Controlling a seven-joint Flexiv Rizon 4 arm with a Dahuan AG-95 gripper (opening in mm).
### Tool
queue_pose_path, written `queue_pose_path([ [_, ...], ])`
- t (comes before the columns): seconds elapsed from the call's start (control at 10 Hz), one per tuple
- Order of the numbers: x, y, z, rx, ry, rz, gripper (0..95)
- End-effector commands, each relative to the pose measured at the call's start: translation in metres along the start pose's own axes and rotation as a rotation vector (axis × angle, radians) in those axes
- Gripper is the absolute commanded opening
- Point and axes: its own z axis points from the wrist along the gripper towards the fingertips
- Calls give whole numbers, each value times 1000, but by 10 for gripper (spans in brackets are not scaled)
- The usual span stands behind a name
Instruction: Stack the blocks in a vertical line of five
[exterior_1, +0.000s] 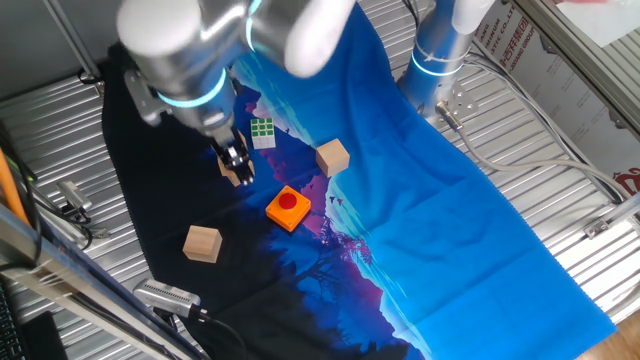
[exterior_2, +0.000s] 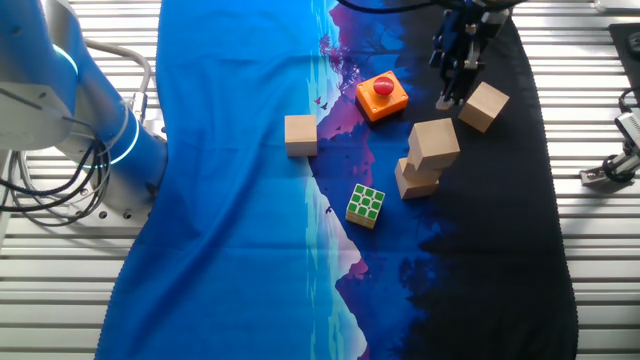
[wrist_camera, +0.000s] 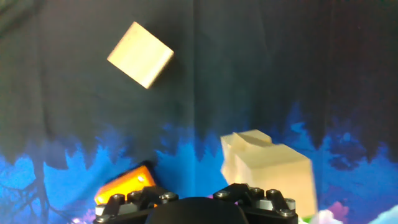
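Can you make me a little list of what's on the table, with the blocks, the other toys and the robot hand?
stack: two wooden blocks, top block sitting crooked on the bottom block
loose blocks: one on the blue cloth, one on the dark cloth
button toy: orange square with red button
puzzle cube: green and white
gripper: between the stack and a loose block, holding nothing

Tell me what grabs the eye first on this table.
The bright blue-and-black cloth covers the table. Near its middle is the orange button box, with the green-and-white puzzle cube closer to the camera in the other fixed view. On the dark part, two blocks sit stacked, crooked, with the gripper and another block beside them.
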Motion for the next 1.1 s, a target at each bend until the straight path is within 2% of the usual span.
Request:
queue_pose_path([
  [0.1,-5,9,8,-44,3,53,760],
  [0.4,-13,6,17,-58,-26,39,760],
  [0.6,-24,2,21,-91,-55,45,760],
  [0.8,-33,4,22,-117,-65,88,760],
  [0.9,-34,6,21,-132,-57,107,760],
  [1.1,-31,7,20,-132,-26,107,760],
])
